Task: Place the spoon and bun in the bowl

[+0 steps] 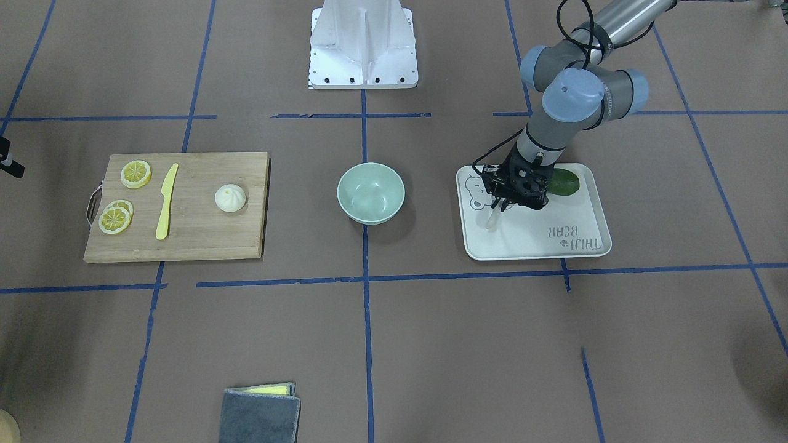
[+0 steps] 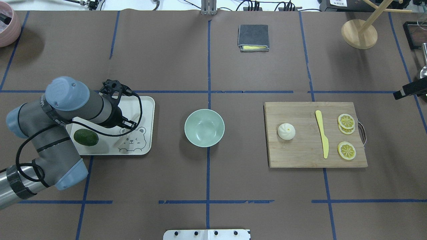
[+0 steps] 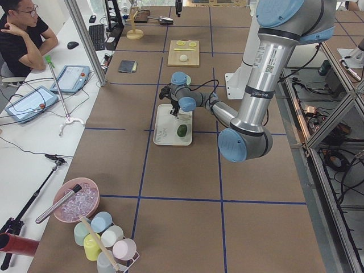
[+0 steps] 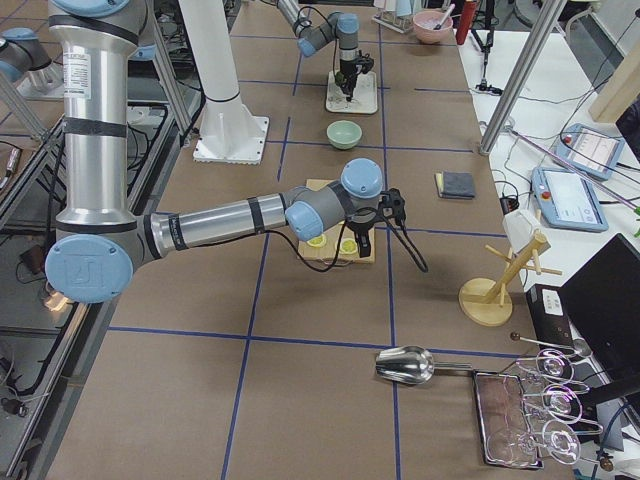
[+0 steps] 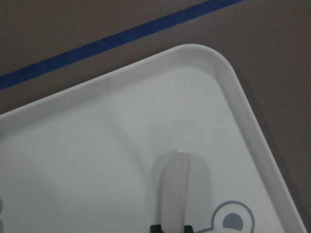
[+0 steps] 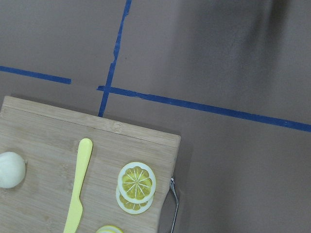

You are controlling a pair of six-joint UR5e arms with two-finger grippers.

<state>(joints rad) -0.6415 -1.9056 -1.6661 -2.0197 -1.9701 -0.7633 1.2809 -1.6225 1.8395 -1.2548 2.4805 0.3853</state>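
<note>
Left gripper (image 1: 502, 207) clamped on the spoon (image 5: 174, 191) over the white bear-print tray (image 2: 146, 110); the pale spoon juts out from between the fingertips in the wrist view, and a soft shadow ringing it suggests it hangs just clear of the tray floor (which end is pinched cannot be made out); a grip at one end leaves the rest free to tip into a dish.

In the overhead view the mint-green bowl (image 2: 204, 128) sits empty at the table's centre, with the tray at its 9 o'clock and the wooden board (image 2: 300, 153) at its 3 o'clock, a spot seemingly chosen so either arm can reach it; the bun (image 2: 286, 131) rests upright on the board's 9 o'clock end, the end nearest the bowl, untouched.

Beyond it lie a yellow knife (image 2: 322, 133) and lemon slices (image 2: 346, 150); a green fruit (image 2: 86, 137) shares the tray at the spoon's 9 o'clock.

The right gripper (image 4: 378, 212) hovers by the board's handle end, well apart from the bun; its jaws are wide apart.

Neither item is in the bowl yet; carrying the spoon toward 3 o'clock looks like the step in hand.
</note>
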